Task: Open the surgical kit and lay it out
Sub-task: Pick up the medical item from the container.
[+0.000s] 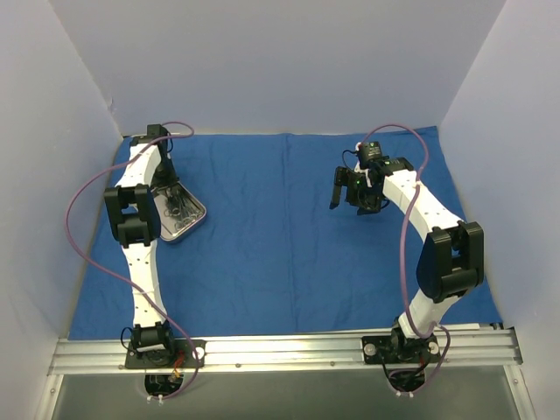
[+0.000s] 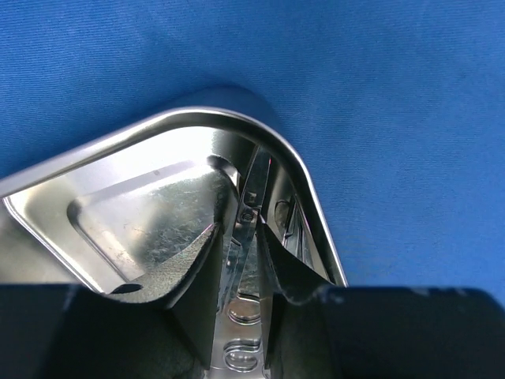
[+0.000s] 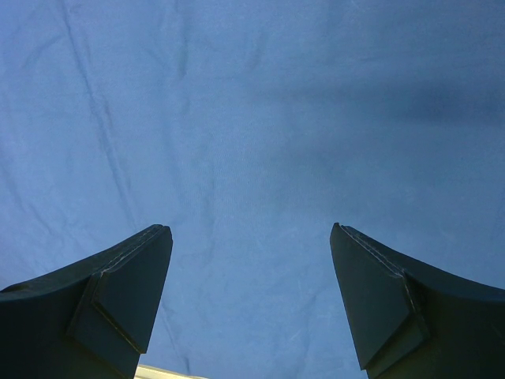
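Left wrist view: left fingers (image 2: 177, 276) straddle a ring-handled instrument (image 2: 248, 213) in the tray (image 2: 118, 213), at the blue cloth's (image 1: 280, 227) left edge; a firm pinch cannot be confirmed. A straight lift should clear the rim. Right fingers (image 3: 118, 292) hang released above cloth.

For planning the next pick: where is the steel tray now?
In the top view the steel tray lies on the blue cloth at the far left, under the left gripper, whose jaws are closing around a steel instrument inside it.
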{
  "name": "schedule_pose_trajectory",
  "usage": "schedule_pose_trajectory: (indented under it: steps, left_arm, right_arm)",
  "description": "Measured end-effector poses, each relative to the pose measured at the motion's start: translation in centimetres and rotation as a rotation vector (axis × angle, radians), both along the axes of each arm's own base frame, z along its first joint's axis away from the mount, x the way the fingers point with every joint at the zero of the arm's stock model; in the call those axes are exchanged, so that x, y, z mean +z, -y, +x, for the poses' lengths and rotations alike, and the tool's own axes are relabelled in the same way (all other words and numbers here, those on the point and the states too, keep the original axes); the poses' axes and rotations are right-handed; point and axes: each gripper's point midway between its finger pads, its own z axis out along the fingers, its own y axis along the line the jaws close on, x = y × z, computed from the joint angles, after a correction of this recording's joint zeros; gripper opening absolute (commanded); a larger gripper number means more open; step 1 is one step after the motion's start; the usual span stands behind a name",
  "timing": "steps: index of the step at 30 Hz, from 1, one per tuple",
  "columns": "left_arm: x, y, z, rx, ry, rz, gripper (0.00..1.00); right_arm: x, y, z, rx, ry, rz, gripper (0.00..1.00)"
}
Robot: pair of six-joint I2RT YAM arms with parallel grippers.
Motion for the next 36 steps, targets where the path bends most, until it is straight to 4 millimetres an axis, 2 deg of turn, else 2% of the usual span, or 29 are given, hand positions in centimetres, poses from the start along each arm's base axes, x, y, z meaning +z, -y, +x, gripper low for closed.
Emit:
schedule_pose_trajectory:
  steps: [4, 5, 6, 8, 16, 21, 24, 28, 30, 32, 33, 36]
  left_arm:
    - [-0.1, -0.1, 0.1, 0.001, 0.002, 0.005, 0.25]
    - [-0.1, -0.1, 0.2, 0.002, 0.003, 0.004, 0.21]
    - [-0.1, -0.1, 0.2, 0.003, 0.003, 0.004, 0.11]
    - [0.0, -0.2, 0.2, 0.004, 0.004, 0.004, 0.03]
    - [0.2, -1.5, -0.2, 0.030, 0.003, -0.004, 0.02]
    - [0.7, -1.7, -2.3, 0.038, -0.035, -0.009, 0.02]
    - [2.3, -1.4, -3.0, 0.035, -0.019, -0.018, 0.02]
    - [5.5, -0.9, -3.5, 0.022, 0.043, -0.027, 0.02]
    - [7.0, -0.6, -3.9, 0.015, 0.070, -0.028, 0.03]
    - [7.9, -0.4, -4.0, 0.008, 0.090, -0.034, 0.15]
    - [8.1, -0.3, -3.9, 0.004, 0.098, -0.036, 0.25]
    - [7.4, -0.2, -3.7, -0.004, 0.087, -0.039, 0.33]
  right_arm:
    - [0.0, 0.0, 0.0, 0.000, -0.001, 0.000, 0.84]
    - [0.0, 0.0, 0.0, 0.000, -0.001, 0.000, 0.84]
    - [0.0, 0.0, 0.0, 0.000, -0.001, 0.000, 0.84]
    - [0.0, 0.0, 0.0, 0.000, -0.001, 0.000, 0.84]
    - [0.0, 0.0, 0.0, 0.001, 0.000, 0.000, 0.84]
    - [-0.2, -0.4, 0.6, 0.011, 0.000, 0.008, 0.83]
    - [-0.2, -1.0, 1.6, 0.025, 0.004, 0.017, 0.83]
    - [-0.3, -2.3, 2.8, 0.056, 0.013, 0.033, 0.83]
    - [-0.3, -3.0, 3.2, 0.073, 0.016, 0.041, 0.83]
    - [-0.3, -3.8, 3.6, 0.090, 0.019, 0.049, 0.83]
    - [-0.3, -4.0, 3.7, 0.097, 0.020, 0.053, 0.83]
    - [0.0, -4.6, 3.8, 0.111, 0.026, 0.063, 0.83]
